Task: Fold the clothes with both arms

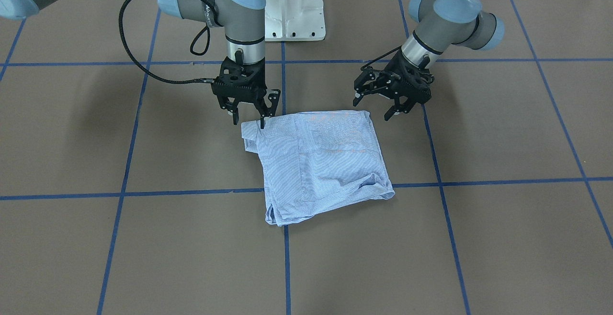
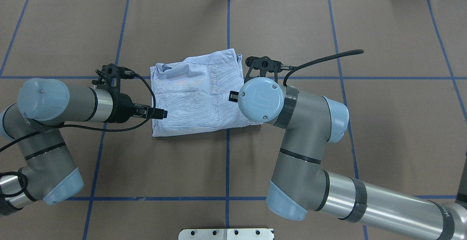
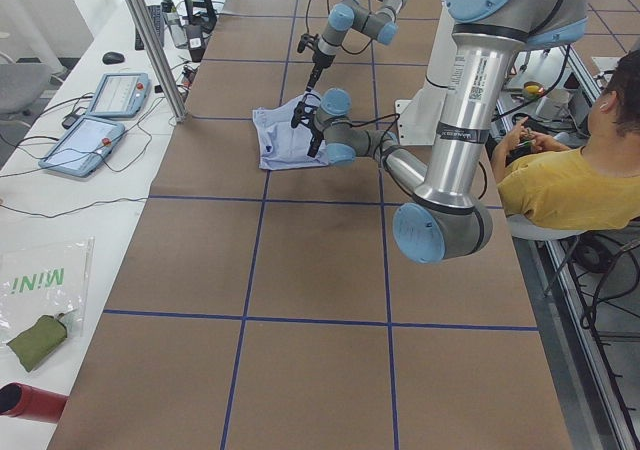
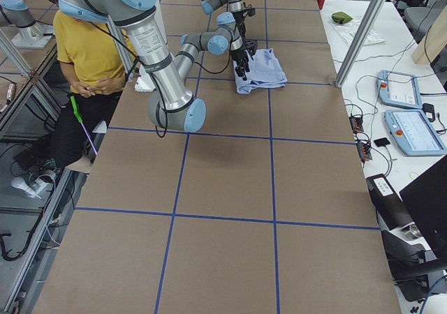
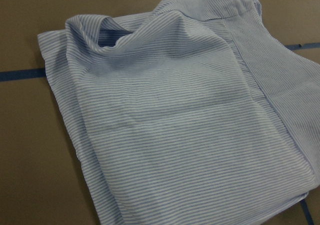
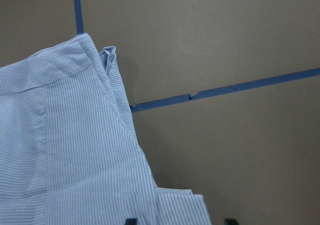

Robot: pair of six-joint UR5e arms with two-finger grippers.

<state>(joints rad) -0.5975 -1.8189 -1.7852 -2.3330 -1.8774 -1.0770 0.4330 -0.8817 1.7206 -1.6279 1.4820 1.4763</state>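
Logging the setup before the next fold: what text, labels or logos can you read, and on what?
"MINI" in green, seemingly mirrored, on the clear bag.
Lettering on the right arm: too small to read.
Emblem on its blue joint cap: a symbol, no legible letters.
Sticker on the left arm: too small.
Shirt: no writing shows.

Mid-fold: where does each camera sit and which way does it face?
Front-facing: across the table, facing the robot's base; right arm, left arm, right gripper at the shirt corner.
Overhead: behind the robot, looking down; both arms flank the shirt.
Exterior left: table's end; left arm near.
Exterior right: opposite end; right arm near.
Left wrist: close over the shirt; no fingers.
Right wrist: shirt edge; fingertips at bottom.
Both side views show the seated person.
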